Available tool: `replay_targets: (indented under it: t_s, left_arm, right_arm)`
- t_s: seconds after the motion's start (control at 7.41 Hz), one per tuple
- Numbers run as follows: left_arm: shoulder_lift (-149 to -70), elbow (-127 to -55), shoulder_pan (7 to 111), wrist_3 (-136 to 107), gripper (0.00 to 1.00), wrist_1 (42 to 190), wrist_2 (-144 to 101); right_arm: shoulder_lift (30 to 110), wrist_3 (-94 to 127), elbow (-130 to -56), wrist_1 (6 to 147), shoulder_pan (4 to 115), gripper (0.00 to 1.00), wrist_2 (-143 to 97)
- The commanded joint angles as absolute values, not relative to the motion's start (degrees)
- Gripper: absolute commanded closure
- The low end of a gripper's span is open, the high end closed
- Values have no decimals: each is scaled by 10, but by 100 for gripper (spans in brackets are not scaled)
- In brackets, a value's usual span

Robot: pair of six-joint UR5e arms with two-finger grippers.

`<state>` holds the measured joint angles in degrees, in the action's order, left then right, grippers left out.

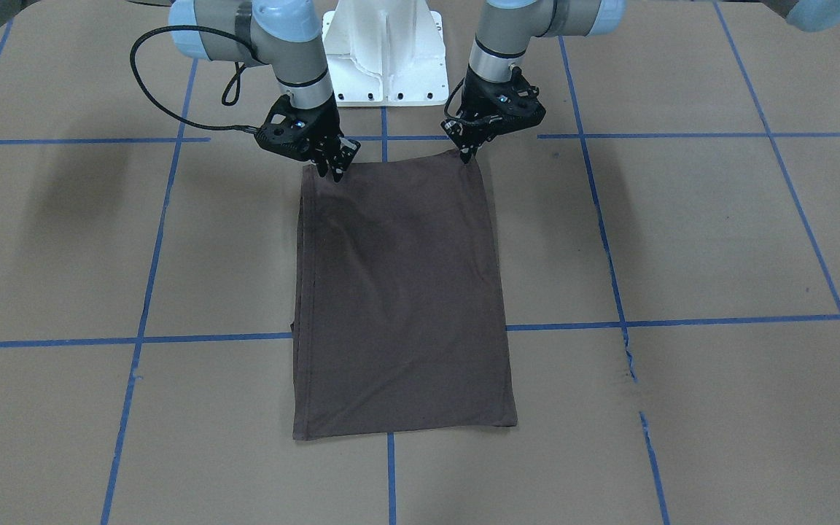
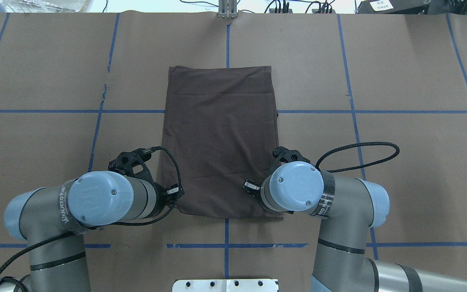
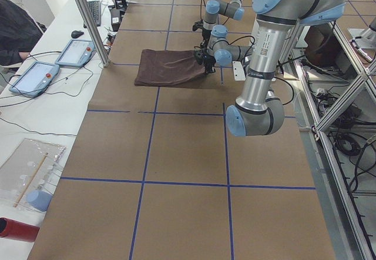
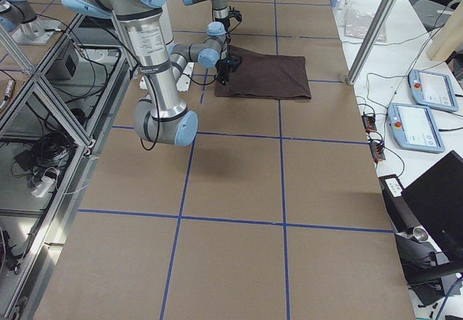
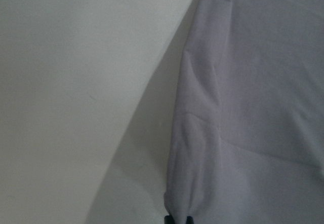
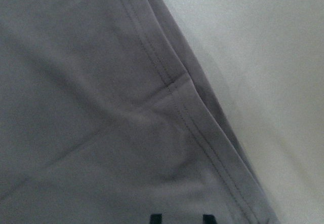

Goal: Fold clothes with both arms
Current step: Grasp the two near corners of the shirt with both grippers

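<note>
The left gripper [image 1: 468, 153] pinches a gathered near corner of the dark brown T-shirt [image 1: 402, 292]. The right gripper [image 1: 335, 169] rests on the other near corner with its fingertips spread. The right should probably close first. Both could then lift level and carry the edge squarely to the far end, flat on the table [image 1: 682, 240].

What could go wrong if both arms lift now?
The left jaws pinch a bunched corner of the shirt, but the right jaws stand apart over flat cloth; lifting now might raise one corner only and skew the fold. The hemmed edge shows stacked layers; a grip might catch only the top one.
</note>
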<state>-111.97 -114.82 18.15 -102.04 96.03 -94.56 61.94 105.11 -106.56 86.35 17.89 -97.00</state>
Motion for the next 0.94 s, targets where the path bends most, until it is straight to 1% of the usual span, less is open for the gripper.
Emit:
replay_targets:
  t_s: [0.0,0.13,0.54,0.81]
  left_arm:
    - [-1120,-1149,181,-1020,100,960,-946]
    - [-1120,-1149,181,-1020,100,960,-946]
    - [-1118,-1148,181,-1020,100,960,-946]
    - [-1118,-1148,181,-1020,100,960,-946]
  right_arm:
    - [615,1055,-1064,862,177,0,-970]
    - [613,1063,-1060,863,172,0,-969]
    - [596,1162,-1014,863,165,0,-966]
    - [595,1193,-1013,869,159,0,-966]
